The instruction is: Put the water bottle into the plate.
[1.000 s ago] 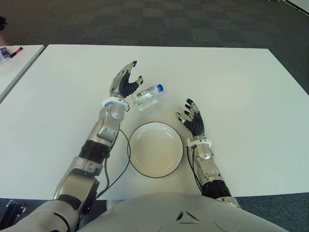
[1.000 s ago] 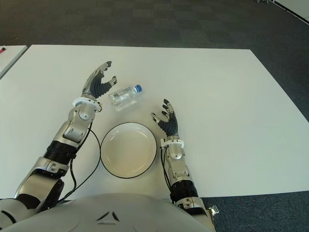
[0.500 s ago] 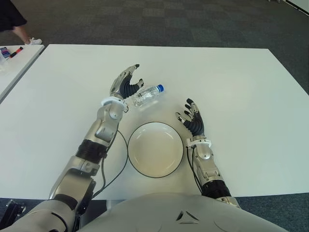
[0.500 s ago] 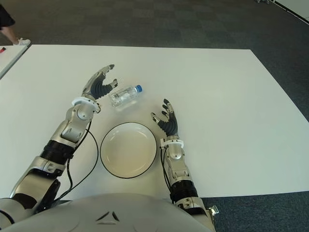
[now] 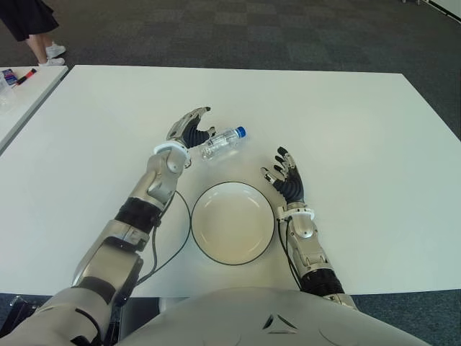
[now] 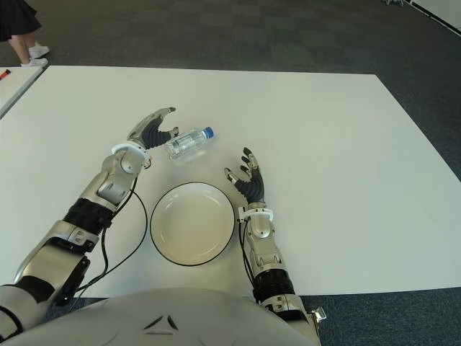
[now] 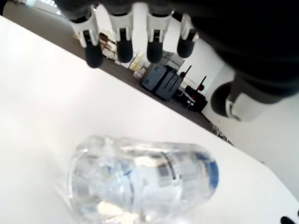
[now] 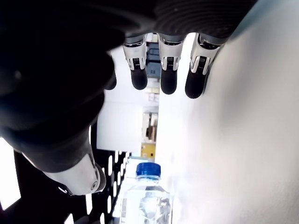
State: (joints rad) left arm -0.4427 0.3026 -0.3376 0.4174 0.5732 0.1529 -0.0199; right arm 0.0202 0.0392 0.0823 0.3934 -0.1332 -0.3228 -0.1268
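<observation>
A clear water bottle point(image 5: 220, 142) with a blue cap lies on its side on the white table point(image 5: 346, 115), just beyond the plate. The plate point(image 5: 232, 222) is a cream dish with a dark rim, near the table's front edge. My left hand point(image 5: 191, 130) hovers just left of the bottle's base end with its fingers spread; the left wrist view shows the bottle point(image 7: 140, 179) below the fingertips point(image 7: 124, 49), not gripped. My right hand point(image 5: 287, 175) is open to the right of the plate, fingers pointing away from me. The bottle point(image 8: 147, 198) also shows in the right wrist view.
A black cable point(image 5: 176, 241) loops on the table left of the plate. A second white table point(image 5: 21, 94) with markers stands at the far left. A person's legs point(image 5: 32, 29) show on the carpet at the top left.
My left hand has lowered, staying open beside the bottle's base end. A person has walked into view at the top left. The right hand, bottle and plate have not moved.
</observation>
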